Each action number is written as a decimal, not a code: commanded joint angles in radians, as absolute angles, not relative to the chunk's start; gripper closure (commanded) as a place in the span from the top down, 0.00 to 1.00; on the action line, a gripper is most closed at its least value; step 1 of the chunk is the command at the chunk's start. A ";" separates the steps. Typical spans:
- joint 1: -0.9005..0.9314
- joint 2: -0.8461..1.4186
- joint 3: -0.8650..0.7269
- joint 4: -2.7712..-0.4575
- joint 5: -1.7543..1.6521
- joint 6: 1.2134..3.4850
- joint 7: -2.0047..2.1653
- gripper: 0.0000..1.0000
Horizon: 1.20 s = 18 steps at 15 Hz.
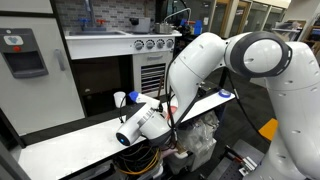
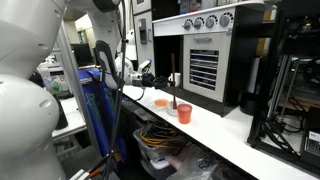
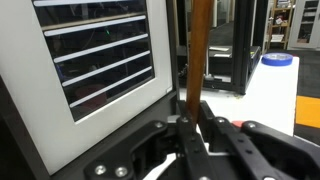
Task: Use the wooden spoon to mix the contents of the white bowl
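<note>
Gripper (image 3: 196, 128) clenched on the upright handle of the long slim brown wooden spoon (image 3: 199, 50), judged light, stiff, smooth, liable to pivot; a firm mid-handle hold suits.

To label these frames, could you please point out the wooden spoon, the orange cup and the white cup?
Wooden spoon (image 3: 200, 50): wrist view, middle of the handle.
Orange cup (image 2: 185, 114): an exterior view, its side wall.
White cup (image 1: 120, 99): an exterior view, its side wall.
</note>
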State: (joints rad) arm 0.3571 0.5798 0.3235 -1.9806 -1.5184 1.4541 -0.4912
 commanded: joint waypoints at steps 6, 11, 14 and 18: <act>0.352 0.592 0.292 -2.031 -1.541 1.453 -0.476 0.03; 0.334 0.564 0.307 -2.070 -1.561 1.507 -0.550 0.03; 0.318 0.555 0.320 -2.070 -1.557 1.569 -0.585 0.03; 0.310 0.542 0.329 -2.052 -1.528 1.649 -0.636 0.03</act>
